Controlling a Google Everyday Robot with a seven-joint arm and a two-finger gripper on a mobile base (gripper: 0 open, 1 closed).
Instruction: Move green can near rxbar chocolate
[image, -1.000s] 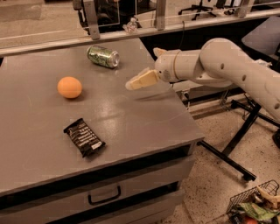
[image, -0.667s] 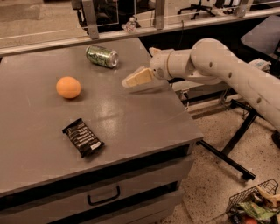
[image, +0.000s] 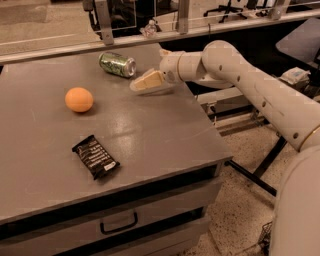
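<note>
The green can (image: 117, 64) lies on its side at the far edge of the grey table (image: 165, 132). The rxbar chocolate (image: 95, 156), a flat black wrapper with white lettering, lies near the table's front left, far from the can. My gripper (image: 137, 85) hangs just above the tabletop, right of the can and slightly nearer the front, pointing left with a small gap between them. It holds nothing that I can see. The white arm (image: 250, 80) reaches in from the right.
An orange ball (image: 79, 99) sits on the table between the can and the bar, to the left. A rail with posts (image: 105, 22) runs behind the table. A drawer handle (image: 118, 223) shows below the front edge. The table's right edge drops to the floor.
The gripper has moved left and a little farther back, closing in on the green can. The can, the ball and the bar have not moved.
</note>
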